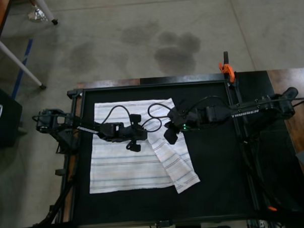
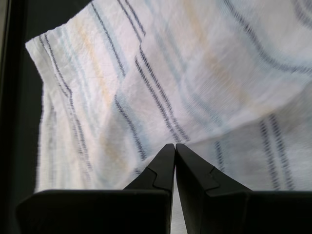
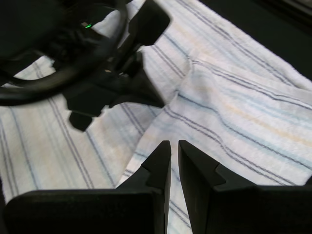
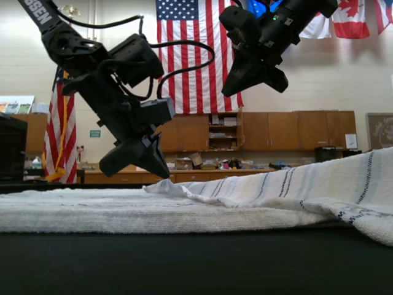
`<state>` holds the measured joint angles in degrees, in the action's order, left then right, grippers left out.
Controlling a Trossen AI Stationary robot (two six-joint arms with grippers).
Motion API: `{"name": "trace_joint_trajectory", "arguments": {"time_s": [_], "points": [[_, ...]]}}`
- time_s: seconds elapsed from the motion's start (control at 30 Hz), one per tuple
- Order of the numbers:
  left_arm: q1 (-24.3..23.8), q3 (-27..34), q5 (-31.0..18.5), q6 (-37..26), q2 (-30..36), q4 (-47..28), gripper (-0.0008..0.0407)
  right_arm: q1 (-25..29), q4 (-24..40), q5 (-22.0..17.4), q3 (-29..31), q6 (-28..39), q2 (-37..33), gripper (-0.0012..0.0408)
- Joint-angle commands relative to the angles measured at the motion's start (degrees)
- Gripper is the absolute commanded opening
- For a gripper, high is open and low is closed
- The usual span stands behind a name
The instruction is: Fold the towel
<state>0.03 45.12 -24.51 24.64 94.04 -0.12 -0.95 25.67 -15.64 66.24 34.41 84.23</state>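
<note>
1. White striped cloth, the towel point(image 1: 126, 160), is lying on the black bench point(image 1: 220, 181) toward its left edge in the top view, one right-hand flap folded diagonally over it.
2. Left wrist view: the left gripper point(image 2: 174, 146) is down at the cloth with jaws pressed together, gripping nothing.
3. Right wrist view: the right gripper point(image 3: 174, 145) is hanging nearly closed and empty over the flap.
4. Exterior view: the left gripper is down at the cloth and the right one is hanging clear of it, probably between folds.
</note>
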Motion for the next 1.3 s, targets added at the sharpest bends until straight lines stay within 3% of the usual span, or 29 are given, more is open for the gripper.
{"name": "trace_joint_trajectory", "arguments": {"time_s": [0.0, 0.33, 0.73, 1.0, 1.17, 1.27], "points": [[0.31, 1.03, -0.15, 2.64, 0.90, -1.49, 0.0000, -0.20, 0.04, -0.02, 0.13, 0.04, -0.02, 0.0005], [2.99, 1.73, -0.17, 11.98, 1.16, -3.30, 0.0020, -0.13, 0.04, -0.02, 0.13, 0.04, -0.02, 0.0011], [7.23, 1.57, -0.68, 19.43, -0.55, -7.34, 0.0201, -0.04, 0.02, -0.02, 0.13, 0.07, -0.02, 0.0006], [12.26, 1.57, -0.31, 24.72, -1.92, -11.19, 0.0203, -0.07, 0.00, -0.02, 0.13, 0.09, -0.02, 0.0006], [14.51, 1.57, 6.40, 24.50, -2.38, -9.25, 0.0203, -0.07, -0.39, -0.02, 0.13, 0.07, -0.02, 0.0006], [15.32, 1.57, 7.02, 24.74, -1.90, -8.35, 0.0203, -0.04, -0.42, -0.02, 0.13, 0.07, -0.02, 0.0006]]}}
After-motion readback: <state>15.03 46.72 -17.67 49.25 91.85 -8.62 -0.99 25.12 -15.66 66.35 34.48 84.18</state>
